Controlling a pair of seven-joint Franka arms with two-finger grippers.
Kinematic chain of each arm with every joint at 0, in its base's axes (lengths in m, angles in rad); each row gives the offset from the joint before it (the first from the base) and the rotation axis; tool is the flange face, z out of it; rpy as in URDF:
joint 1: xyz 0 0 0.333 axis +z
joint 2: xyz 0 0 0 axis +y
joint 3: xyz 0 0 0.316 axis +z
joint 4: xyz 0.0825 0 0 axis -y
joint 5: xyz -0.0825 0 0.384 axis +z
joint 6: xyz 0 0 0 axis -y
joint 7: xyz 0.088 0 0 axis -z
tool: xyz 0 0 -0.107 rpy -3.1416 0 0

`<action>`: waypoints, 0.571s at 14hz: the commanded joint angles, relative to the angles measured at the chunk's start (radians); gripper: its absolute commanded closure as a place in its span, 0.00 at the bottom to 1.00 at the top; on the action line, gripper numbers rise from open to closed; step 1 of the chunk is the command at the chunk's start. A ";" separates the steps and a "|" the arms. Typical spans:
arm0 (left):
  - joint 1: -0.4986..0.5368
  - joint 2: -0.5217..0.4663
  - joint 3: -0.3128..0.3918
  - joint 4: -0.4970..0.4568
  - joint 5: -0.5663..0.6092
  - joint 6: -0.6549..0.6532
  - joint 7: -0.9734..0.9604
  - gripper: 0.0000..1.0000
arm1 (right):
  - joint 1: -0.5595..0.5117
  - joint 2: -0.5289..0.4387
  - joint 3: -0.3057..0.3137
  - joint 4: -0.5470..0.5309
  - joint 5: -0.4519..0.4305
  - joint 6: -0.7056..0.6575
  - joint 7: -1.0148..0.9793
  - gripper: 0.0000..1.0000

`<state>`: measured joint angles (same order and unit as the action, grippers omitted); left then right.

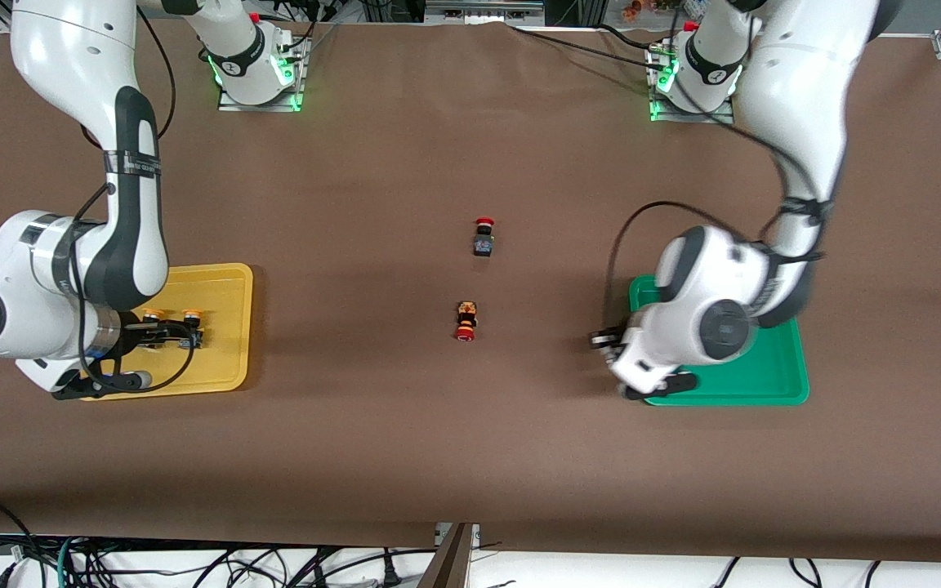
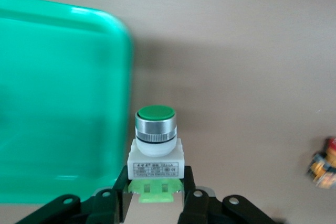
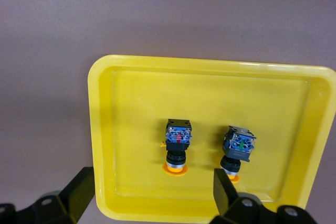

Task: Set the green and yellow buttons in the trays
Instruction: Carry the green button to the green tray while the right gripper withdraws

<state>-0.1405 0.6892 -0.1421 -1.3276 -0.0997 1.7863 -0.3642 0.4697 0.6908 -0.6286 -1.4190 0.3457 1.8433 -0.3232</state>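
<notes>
Right tool (image 3: 152, 198) over yellow tray (image 1: 229, 282), fingers spread, gripping nothing; two yellow-capped buttons (image 3: 177, 142) lie in it. Mid-tabletop (image 1: 405, 425): two red-capped buttons (image 1: 483, 238). Left tool (image 2: 155, 203) by green tray (image 1: 773, 384) edge, clamping green-capped button (image 2: 155, 140).

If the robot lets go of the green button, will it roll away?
Probably not. The green button, held in the left gripper, has a boxy white body with flat sides, so it should stay put. Only its round cap might rock. It looks hard and stiff.
</notes>
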 commanded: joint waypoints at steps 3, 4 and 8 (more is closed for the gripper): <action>0.081 -0.086 -0.008 -0.152 0.113 -0.111 0.122 1.00 | -0.147 -0.135 0.192 0.017 -0.119 -0.074 0.102 0.00; 0.084 -0.083 -0.008 -0.162 0.136 -0.095 0.123 1.00 | -0.216 -0.192 0.305 0.008 -0.213 -0.078 0.127 0.00; 0.094 -0.014 -0.008 -0.165 0.156 -0.036 0.128 1.00 | -0.364 -0.391 0.532 -0.063 -0.318 -0.200 0.303 0.00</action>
<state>-0.0500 0.6521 -0.1491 -1.4796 0.0268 1.7181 -0.2499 0.1666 0.4280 -0.1902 -1.4037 0.0569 1.6950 -0.0877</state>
